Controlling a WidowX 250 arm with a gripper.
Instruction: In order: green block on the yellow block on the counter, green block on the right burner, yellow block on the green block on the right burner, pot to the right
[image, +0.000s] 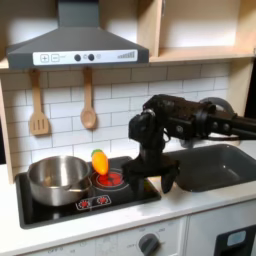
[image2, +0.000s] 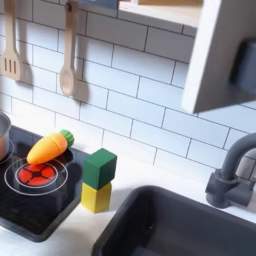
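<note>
Arm in the first exterior view: all matte black, no colour accents visible. Built from chunky boxy servo blocks joined w/ short links; a longer straight segment runs in from the first exterior view's right edge. Joint housings squared off, edges slightly rounded. Black tool (image: 163, 178) at the lower end, open wide, two dark fingers with a clear gap between them. Faint grey highlights on upper faces of the blocks. Cables, screws, markings: can't make out at this res.

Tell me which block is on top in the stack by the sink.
The green block is on top, sitting on the yellow block, which rests on the counter beside the burner.
</note>
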